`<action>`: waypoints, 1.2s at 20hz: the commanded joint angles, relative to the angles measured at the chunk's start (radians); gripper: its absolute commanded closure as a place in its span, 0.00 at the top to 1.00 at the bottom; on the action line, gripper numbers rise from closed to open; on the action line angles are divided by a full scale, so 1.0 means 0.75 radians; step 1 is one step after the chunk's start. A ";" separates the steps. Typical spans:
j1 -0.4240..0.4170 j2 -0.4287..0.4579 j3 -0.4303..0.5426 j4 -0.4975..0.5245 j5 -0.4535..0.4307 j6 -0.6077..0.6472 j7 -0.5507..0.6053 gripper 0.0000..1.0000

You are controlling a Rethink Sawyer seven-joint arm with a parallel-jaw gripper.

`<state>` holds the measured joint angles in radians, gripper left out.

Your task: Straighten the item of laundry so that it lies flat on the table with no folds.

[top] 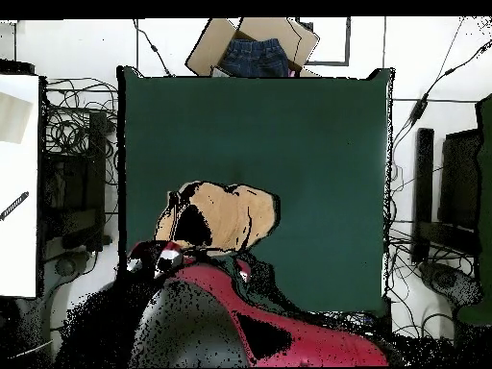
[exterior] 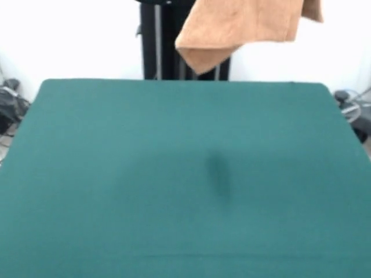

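The item of laundry (exterior: 243, 26), a light orange-tan towel, hangs bunched in the air above the table's far edge and touches nothing below it. Its lower corner droops in front of the black pedestal. On the green table (exterior: 116, 145) it casts a faint dark shadow (exterior: 219, 174). From overhead the towel (top: 235, 216) shows as a crumpled lump over the table's (top: 288, 125) near-left part, right at the end of the red arm (top: 288, 336). The gripper itself is hidden, above the front view's top edge and under the arm's wrist (top: 165, 258), holding the towel up.
A cardboard box (top: 207, 48) with blue jeans (top: 255, 53) in it sits beyond the table's far edge in the overhead view. Cables and black equipment (top: 432, 192) lie on the floor along both sides. A white surface (top: 19, 183) stands at the left.
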<state>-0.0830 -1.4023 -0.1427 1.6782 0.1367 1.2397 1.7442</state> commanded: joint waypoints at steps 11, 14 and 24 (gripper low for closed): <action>-0.153 0.014 0.063 0.318 -0.078 -0.176 -0.349 0.00; -0.187 0.016 0.073 0.326 -0.072 -0.185 -0.387 0.00; -0.286 0.042 0.113 0.455 -0.010 -0.380 -0.553 0.00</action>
<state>-0.2637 -1.4042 -0.1338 1.8370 0.1100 1.0512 1.5869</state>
